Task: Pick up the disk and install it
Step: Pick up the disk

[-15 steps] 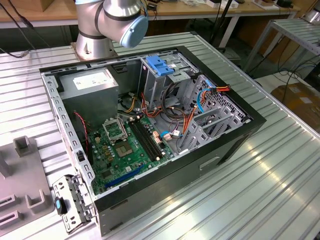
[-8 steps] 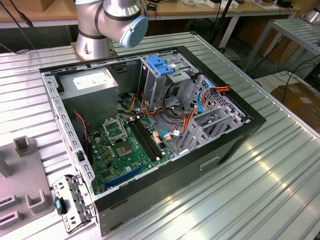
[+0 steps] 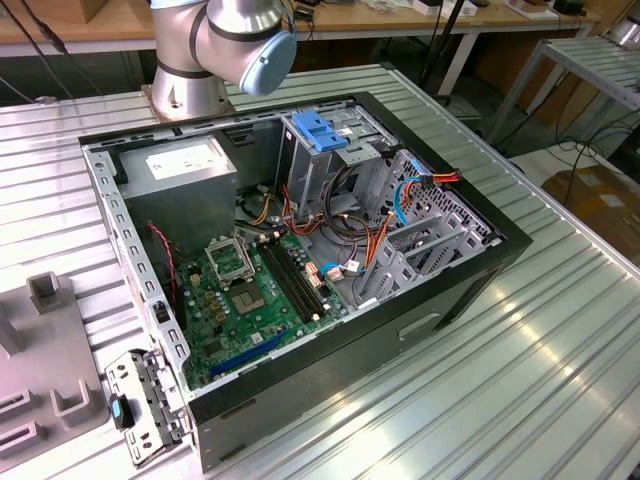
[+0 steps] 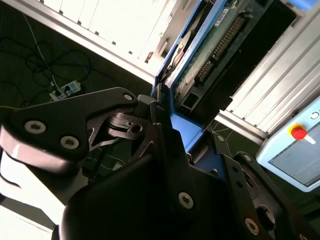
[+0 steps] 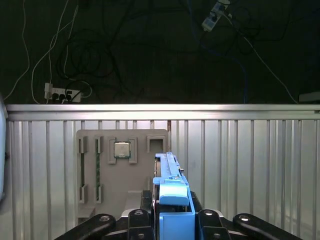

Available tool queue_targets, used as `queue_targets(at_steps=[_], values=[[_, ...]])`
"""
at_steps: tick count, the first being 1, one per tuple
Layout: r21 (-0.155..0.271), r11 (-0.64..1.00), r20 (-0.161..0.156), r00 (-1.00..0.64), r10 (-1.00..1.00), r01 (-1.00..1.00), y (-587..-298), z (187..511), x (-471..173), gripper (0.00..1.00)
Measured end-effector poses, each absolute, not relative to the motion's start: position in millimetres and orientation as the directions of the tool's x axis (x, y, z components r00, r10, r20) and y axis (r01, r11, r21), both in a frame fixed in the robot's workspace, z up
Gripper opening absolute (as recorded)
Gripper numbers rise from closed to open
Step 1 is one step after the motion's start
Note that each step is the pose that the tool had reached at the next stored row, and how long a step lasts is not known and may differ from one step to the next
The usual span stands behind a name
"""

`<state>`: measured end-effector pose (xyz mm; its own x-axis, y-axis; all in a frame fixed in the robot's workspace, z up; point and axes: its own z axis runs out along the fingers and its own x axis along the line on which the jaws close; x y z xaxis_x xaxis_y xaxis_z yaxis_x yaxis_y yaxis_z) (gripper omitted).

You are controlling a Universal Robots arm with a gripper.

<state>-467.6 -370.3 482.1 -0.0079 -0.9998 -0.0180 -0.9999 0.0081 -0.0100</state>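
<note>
The disk [image 5: 170, 186] is clamped edge-on between the black fingers [image 5: 146, 201] of my gripper [image 5: 172, 206], its blue plastic carrier frame facing the camera in the first wrist view. In the second wrist view the disk [image 4: 212, 52] shows its green circuit-board underside and a blue frame rail, and it sticks out past the gripper [image 4: 170, 125]. The disk hangs in the air above the ribbed metal table [image 5: 250, 165], near the table's edge.
An open black computer case [image 3: 440, 300] lies on the table with its motherboard [image 3: 250, 300], a grey power supply [image 3: 185, 165] and a metal drive cage with a blue top [image 3: 318, 130]. A grey fixture plate [image 5: 122, 175] sits below the disk. The arm base [image 3: 190, 80] stands behind the case.
</note>
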Motion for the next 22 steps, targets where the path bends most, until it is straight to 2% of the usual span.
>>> queue_targets(at_steps=[22], values=[[-0.01,0.008,-0.018,-0.008,-1.0,-1.0,-370,482,-454,0.37]])
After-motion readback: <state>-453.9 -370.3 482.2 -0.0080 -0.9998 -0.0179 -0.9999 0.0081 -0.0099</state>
